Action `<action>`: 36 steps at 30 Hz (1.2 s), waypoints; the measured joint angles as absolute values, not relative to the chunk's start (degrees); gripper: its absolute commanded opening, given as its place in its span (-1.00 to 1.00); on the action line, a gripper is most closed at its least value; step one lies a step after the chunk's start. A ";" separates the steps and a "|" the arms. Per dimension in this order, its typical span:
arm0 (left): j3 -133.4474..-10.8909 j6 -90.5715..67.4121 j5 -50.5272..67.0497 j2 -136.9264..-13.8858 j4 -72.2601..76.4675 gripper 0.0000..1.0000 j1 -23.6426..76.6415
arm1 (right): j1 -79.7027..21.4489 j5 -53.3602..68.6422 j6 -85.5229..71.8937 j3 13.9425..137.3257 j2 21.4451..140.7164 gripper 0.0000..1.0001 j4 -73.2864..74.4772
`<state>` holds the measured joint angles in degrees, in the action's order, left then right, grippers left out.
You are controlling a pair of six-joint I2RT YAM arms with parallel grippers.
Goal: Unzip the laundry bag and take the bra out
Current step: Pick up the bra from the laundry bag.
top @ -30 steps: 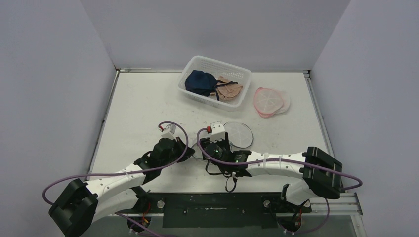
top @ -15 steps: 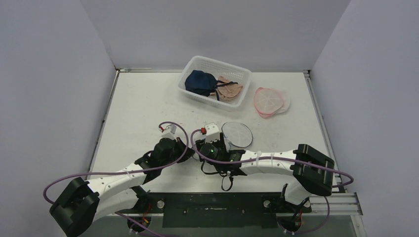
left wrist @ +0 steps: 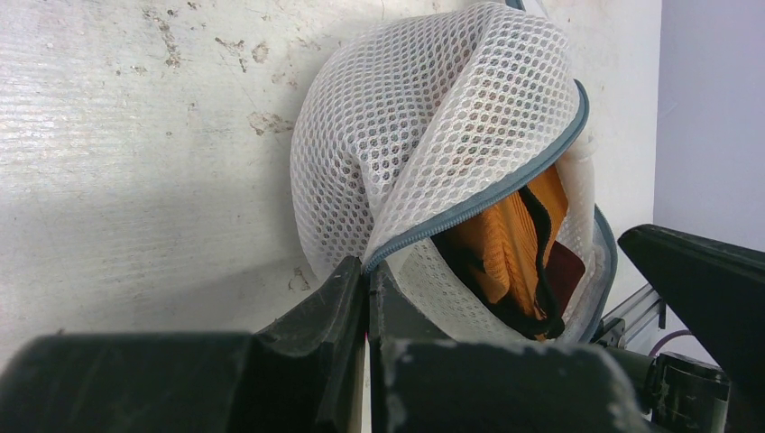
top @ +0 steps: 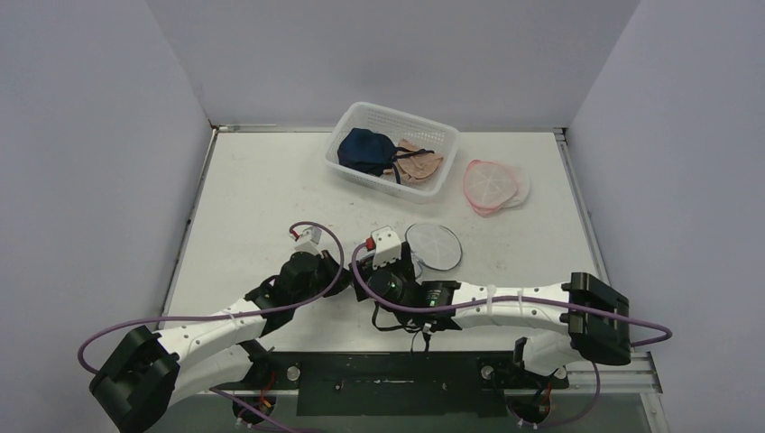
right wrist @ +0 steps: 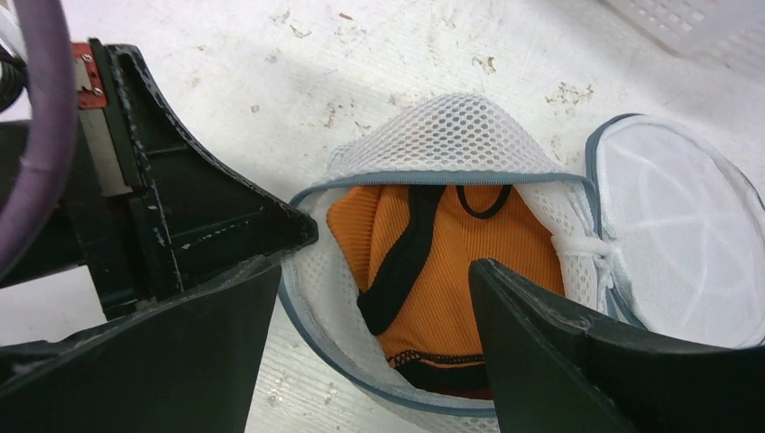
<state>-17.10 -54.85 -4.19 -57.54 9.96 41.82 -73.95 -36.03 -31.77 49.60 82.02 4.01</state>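
The laundry bag is found near the middle of the desk's near edge. Its grey zip is undone and the mouth is left gaping. The bra, orange with black trim, is seen inside the bag, not yet taken out. The left gripper is pressed together, pinching the bag's mesh at the zip edge. The right gripper is spread over the open mouth, one finger to each side, with nothing gripped. A flat mesh disc is noted just beside the bag.
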 measured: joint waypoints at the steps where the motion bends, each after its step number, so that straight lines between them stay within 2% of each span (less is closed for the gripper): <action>1: -17.10 -54.85 -4.16 -57.54 9.96 -1.00 41.82 | -74.00 -35.99 -31.62 50.00 81.97 0.56 3.99; 9: -17.12 -54.85 -4.16 -57.52 9.93 -1.00 41.82 | -72.64 -32.53 -30.68 51.48 83.40 0.47 3.55; 23: -17.19 -54.85 -4.05 -56.27 9.63 -1.00 41.82 | -69.76 -29.89 -31.33 52.75 89.06 0.12 4.43; 36: -17.19 -54.85 -4.01 -55.79 9.63 -1.00 41.82 | -68.55 -31.24 -33.30 52.66 89.06 -0.43 5.41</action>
